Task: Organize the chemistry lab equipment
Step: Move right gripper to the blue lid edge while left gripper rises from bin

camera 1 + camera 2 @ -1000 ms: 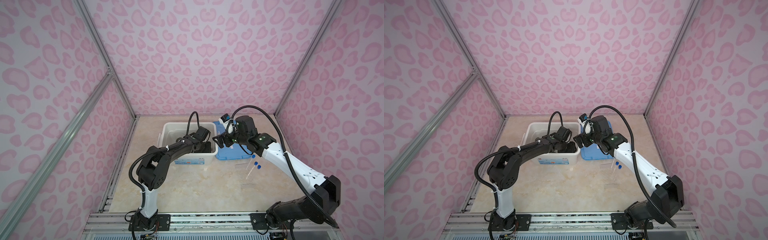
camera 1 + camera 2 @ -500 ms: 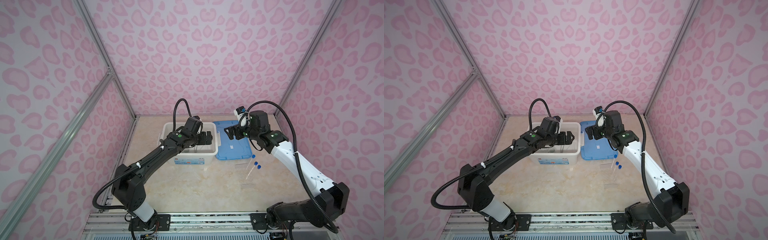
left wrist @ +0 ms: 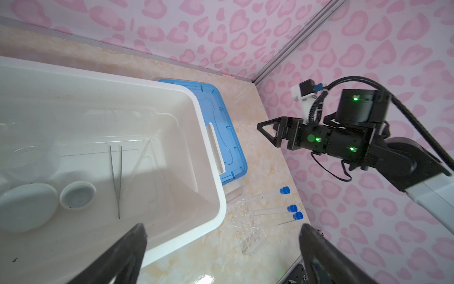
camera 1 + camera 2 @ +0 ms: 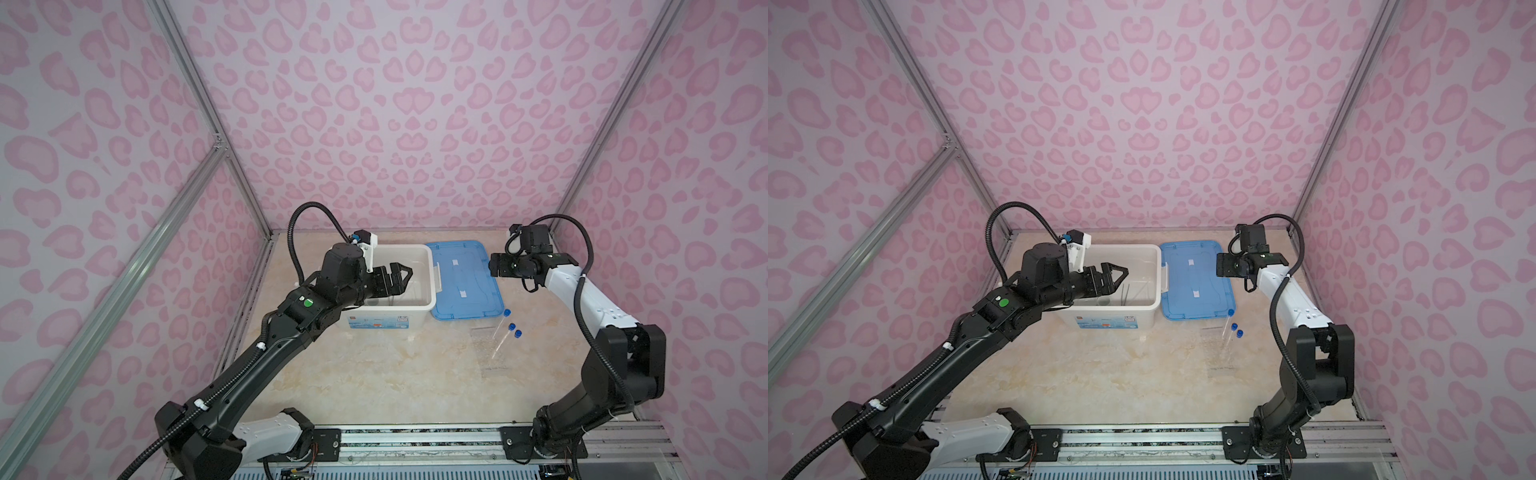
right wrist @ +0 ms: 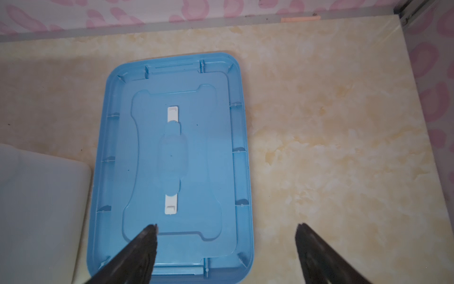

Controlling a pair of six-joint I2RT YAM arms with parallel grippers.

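Inside the bin (image 3: 181, 137) lie two dishes (image 3: 77, 194) and one tweezers (image 3: 117, 196); outside, three tubes (image 3: 292, 208).

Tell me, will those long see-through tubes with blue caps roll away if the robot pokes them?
Probably not. The tubes are round but stand upright in a clear rack, so a sideways poke would likely not roll them away, though it might tip the rack. They look thin and clear, so likely light, slippery, maybe breakable.
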